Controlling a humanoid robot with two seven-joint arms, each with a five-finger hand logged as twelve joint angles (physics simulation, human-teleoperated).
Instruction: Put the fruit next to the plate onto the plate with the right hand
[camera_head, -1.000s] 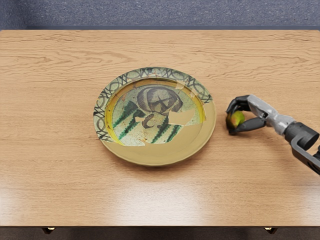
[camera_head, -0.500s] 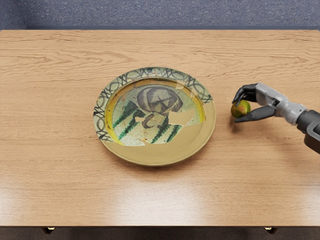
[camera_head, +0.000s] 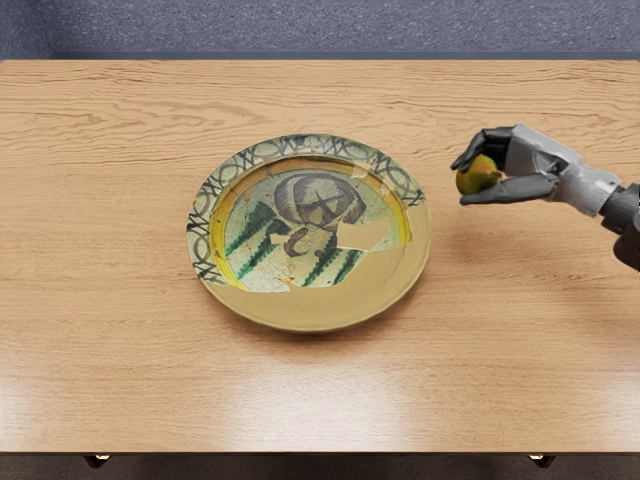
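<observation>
Right hand (camera_head: 503, 166) comes in from the right edge on a grey forearm (camera_head: 590, 188) and is closed round the fruit (camera_head: 477, 178). Dark fingers (camera_head: 474, 153) curl over the fruit's top and far side, and the thumb (camera_head: 503, 192) runs under it, pointing left twd the plate (camera_head: 300, 312). Palm shell is light grey, digits approx black.

Fruit is small, round, yellow-green w/ a reddish patch; only its left and lower part shows btwn the digits. It sits in the grip to the right of the plate, near the rim but not over it, about level w/ the plate's upper half in the pic. It looks to be held clear of the table (camera_head: 120, 350), tho the gap underneath can't be made out for sure.

Plate lies flat near the table's centre, nothing on it. Rim is broad and tan, w/ a dark interlaced band round the left and top parts. Inside that is a yellow ring, then a pale centre w/ a dark looped figure and green strokes. Pattern is patchy: plain tan areas cut into it at lower right.

Table is light wood, grain running left-right, w/ a soft glare patch along the near edge. Grey-blue backdrop (camera_head: 320, 25) shows beyond the far edge.
</observation>
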